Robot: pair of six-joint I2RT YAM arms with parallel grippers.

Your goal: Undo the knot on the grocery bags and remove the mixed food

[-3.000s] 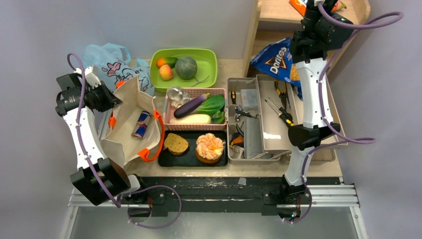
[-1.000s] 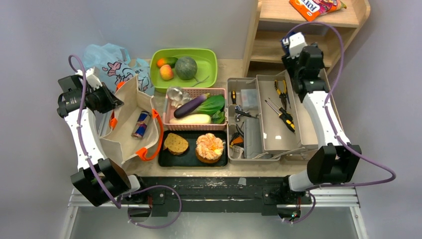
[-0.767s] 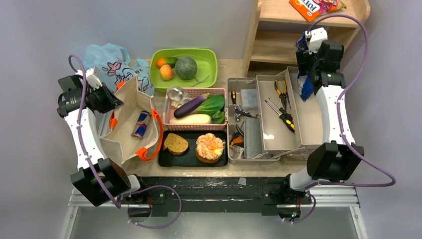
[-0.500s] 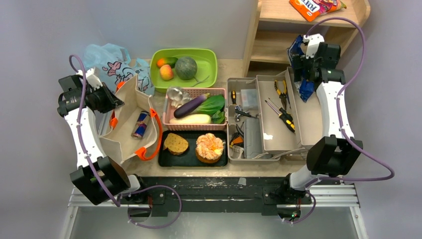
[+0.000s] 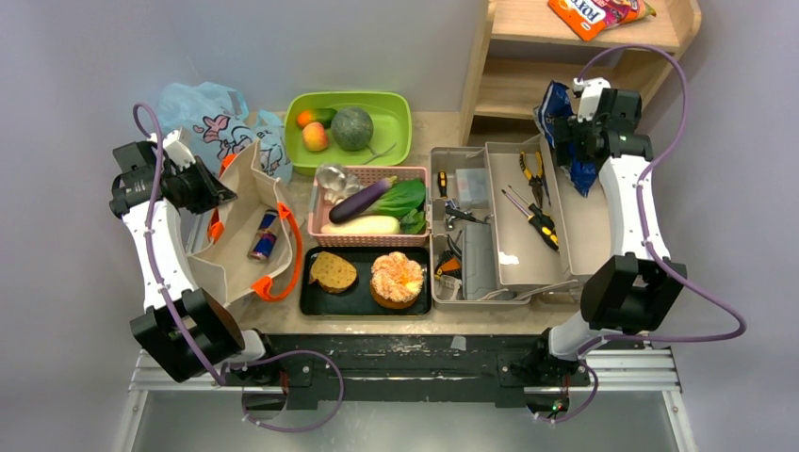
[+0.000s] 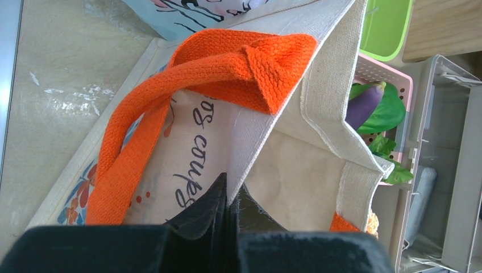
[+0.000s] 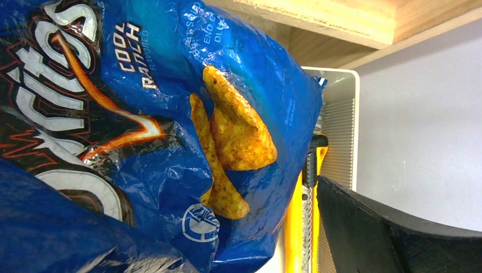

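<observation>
At the far right, beside the wooden shelf (image 5: 528,28), your right gripper (image 5: 573,132) stands with its jaws spread. The one finger (image 7: 392,233) that shows in the wrist view is clear of the blue snack pack (image 7: 142,114), with a yellow tool (image 7: 295,227) visible in the gap, so the pack looks about to be gripped rather than held. It stands on edge at the back of the open toolbox (image 5: 516,268), right against the gripper, and I judge it could tip onto the tools. Close the jaws on it and lift it rather than sweeping sideways, so that neither finger drags the crinkly film. Over on the left, your left gripper (image 6: 229,190) is pressed together on the rim of the canvas tote (image 6: 295,187), near the orange handle (image 6: 187,62), holding the mouth open. That grip matters for what is left to do: the drink can (image 5: 264,236) lies on its side in the bottom of the tote, the only food I see inside. Hold the rim high and taut and bring the right arm in from above through the open mouth. Close across the can's round body, not its ends, since it will likely roll on the soft cloth. The other food lies in the green tub (image 5: 396,113), the pink basket (image 5: 372,172) and the black tray (image 5: 363,297). The blue plastic bag (image 5: 209,113) lies crumpled behind the tote, and I cannot make out its knot.
</observation>
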